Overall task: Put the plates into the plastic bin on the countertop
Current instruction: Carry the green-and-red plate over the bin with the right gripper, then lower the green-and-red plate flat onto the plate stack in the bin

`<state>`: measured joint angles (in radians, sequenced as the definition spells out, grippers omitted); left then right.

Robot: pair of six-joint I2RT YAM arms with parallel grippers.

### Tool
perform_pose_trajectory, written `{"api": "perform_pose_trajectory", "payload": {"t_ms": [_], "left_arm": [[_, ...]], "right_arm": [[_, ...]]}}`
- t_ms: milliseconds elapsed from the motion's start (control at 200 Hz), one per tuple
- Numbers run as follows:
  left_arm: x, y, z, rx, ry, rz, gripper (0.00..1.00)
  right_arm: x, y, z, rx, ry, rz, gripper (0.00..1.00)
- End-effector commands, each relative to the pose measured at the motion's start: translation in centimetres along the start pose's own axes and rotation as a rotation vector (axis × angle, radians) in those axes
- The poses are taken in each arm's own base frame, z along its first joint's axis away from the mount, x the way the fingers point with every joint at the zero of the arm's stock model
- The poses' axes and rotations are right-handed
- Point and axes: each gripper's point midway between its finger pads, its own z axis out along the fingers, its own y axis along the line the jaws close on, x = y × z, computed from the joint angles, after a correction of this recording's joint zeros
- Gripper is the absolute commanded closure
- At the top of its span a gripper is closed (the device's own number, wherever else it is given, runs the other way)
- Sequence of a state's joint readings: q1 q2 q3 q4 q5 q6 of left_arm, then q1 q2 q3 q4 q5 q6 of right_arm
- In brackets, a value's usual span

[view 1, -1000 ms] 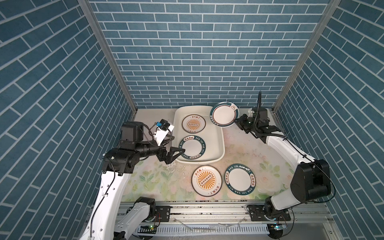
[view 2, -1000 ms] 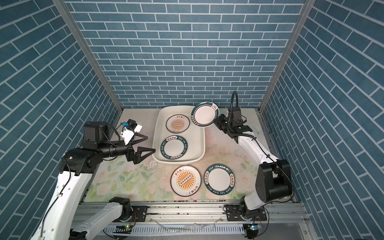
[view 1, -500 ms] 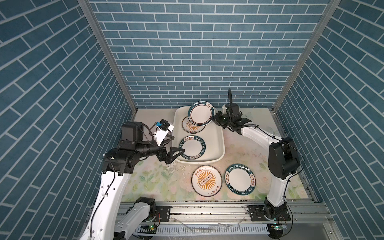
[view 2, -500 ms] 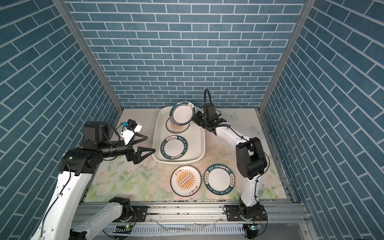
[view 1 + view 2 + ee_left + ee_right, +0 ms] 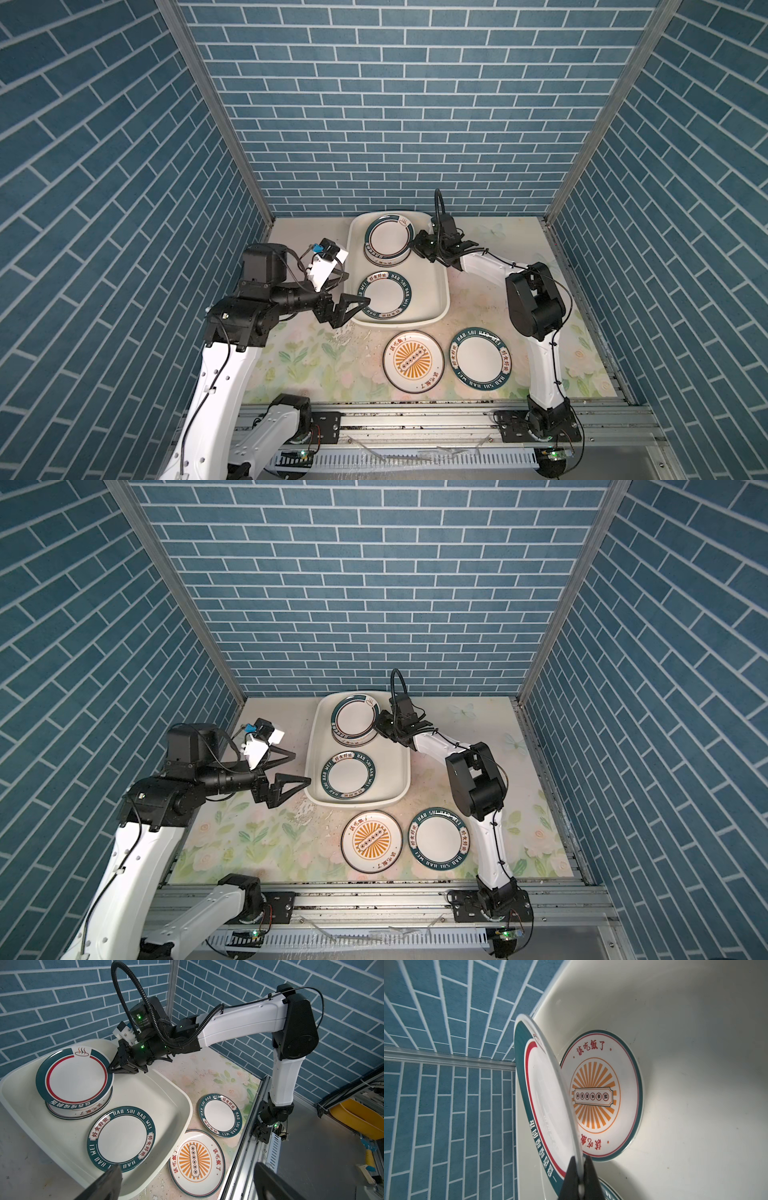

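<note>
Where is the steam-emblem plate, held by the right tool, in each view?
In a top view: emblem plate at the plastic bin's far end.
In a top view: the same.
Left wrist: tilted over that end.
Right wrist: edge-on, before a sunburst plate.
Shared landmark: the bin.

The left arm (image 5: 137,845) rises from its base, bends at the elbow and runs level toward the centre. The left pincer (image 5: 302,767) stands empty with its jaws wide apart. The right arm (image 5: 541,361) rises to a high elbow with its forearm reaching back and inward, and the right pincer (image 5: 413,248) is clamped on the rim of a tilted plate (image 5: 388,239).
</note>
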<state>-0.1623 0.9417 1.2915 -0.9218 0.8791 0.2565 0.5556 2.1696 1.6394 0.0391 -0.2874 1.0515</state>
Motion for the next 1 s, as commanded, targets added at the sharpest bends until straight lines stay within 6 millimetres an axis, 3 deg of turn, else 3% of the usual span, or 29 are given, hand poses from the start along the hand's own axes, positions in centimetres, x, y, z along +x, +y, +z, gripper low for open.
{"api": "perform_pose_trajectory", "payload": {"t_ms": [0, 25, 50, 365, 995], "left_arm": [[-0.3, -0.5, -0.3, 0.009, -0.012, 0.005, 0.00], [-0.4, -0.5, -0.3, 0.009, -0.012, 0.006, 0.00], [-0.4, -0.5, -0.3, 0.008, -0.013, 0.007, 0.00], [-0.3, -0.5, -0.4, 0.006, -0.012, 0.009, 0.00], [-0.2, -0.6, -0.5, 0.002, -0.015, 0.019, 0.00]], "right_arm": [[-1.5, 3.0, 0.1, -0.093, -0.048, 0.015, 0.95], [-1.5, 3.2, 0.1, -0.097, -0.047, 0.016, 0.95], [-1.1, 1.9, 1.1, -0.076, -0.034, 0.023, 0.95], [-0.3, 0.8, 2.6, -0.064, -0.010, 0.048, 0.95], [1.2, -1.1, 4.1, -0.060, 0.017, 0.112, 0.94]]}}
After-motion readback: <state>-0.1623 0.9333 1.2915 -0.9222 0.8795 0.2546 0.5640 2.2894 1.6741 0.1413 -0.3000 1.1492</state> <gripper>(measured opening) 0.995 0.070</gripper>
